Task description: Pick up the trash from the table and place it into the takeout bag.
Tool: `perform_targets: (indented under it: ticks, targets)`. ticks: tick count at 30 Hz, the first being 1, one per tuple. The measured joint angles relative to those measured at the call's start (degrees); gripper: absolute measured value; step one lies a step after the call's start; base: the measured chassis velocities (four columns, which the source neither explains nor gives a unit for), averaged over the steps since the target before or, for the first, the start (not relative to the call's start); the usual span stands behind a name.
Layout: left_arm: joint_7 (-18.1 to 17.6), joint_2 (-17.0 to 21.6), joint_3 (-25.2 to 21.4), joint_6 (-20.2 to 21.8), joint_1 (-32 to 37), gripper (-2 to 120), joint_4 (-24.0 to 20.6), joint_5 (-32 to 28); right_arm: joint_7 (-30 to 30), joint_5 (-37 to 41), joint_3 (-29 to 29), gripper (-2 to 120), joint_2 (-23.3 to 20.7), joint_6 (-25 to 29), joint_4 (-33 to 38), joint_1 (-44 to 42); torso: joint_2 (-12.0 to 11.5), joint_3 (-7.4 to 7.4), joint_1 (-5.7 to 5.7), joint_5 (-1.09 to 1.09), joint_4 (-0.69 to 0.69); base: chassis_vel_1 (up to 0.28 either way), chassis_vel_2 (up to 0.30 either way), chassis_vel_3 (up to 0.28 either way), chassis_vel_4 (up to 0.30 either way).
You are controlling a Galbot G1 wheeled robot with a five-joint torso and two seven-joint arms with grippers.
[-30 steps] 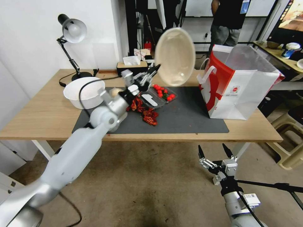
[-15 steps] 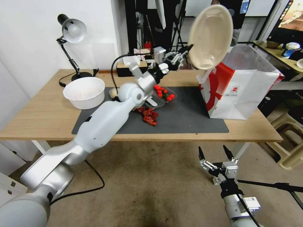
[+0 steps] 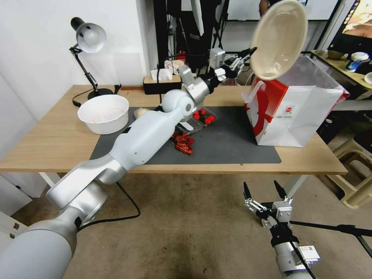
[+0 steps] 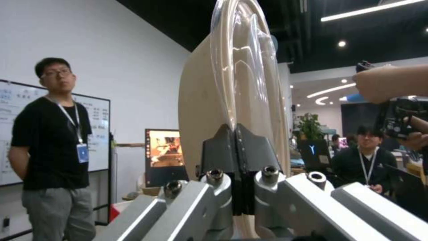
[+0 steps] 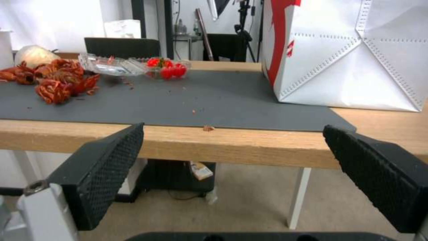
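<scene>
Overhead, left hand (image 3: 248,54) pinches the beige oval lidded bowl (image 3: 279,38) (tilted on edge) above the white-and-red paper takeout bag (image 3: 294,112); right hand (image 3: 264,190) spread, low before the light-wood surface (image 3: 58,143).

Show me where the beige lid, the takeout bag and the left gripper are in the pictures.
beige lid (image 3: 279,40), head view, on the middle of its hollow face.
takeout bag (image 3: 306,116), head view, on its white front wall.
left gripper (image 3: 247,52), head view, at its fingertips, which pinch the lid's rim.

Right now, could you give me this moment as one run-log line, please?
left gripper: shut on beige lidded bowl, above takeout bag | right gripper: open, below table edge
</scene>
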Motion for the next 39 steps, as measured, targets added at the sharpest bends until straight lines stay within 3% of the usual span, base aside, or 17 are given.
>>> perform_targets:
  ticks: [10,13,16,22,39]
  targets:
    - [-1.0,-5.39,2.22,-0.65,-2.69,0,5.08,0.92,-0.24,-0.2,0.08,100,0.46,0.76,0.0,-0.56,0.0,-0.01,0.0,0.0,-0.01,0.0,0.0,0.0,0.0]
    - [-1.35,-6.5,2.98,-1.18,-3.37,0,6.94,2.82,-0.26,-0.19,0.19,100,0.48,0.83,-0.01,-0.57,0.0,-0.01,0.0,0.0,-0.01,0.0,0.0,0.0,0.0]
    - [-1.73,-8.83,4.04,-3.16,-4.88,0,11.38,8.76,-0.26,-0.19,0.27,100,0.49,0.89,0.04,-0.58,0.0,-0.01,0.0,0.0,-0.01,0.0,0.0,0.0,0.0]
    - [-1.13,-9.69,4.56,-4.68,-5.52,0,13.02,13.53,-0.26,-0.06,0.49,100,0.45,0.99,0.17,-0.7,0.0,0.0,0.0,0.0,-0.01,0.0,0.0,0.0,0.0]
    - [-2.76,-5.66,5.4,-4.35,-3.95,59,8.54,14.25,-0.57,0.92,-0.24,100,0.32,0.76,0.25,-0.46,0.0,0.0,0.0,-0.02,0.0,0.0,0.0,0.0,0.0]
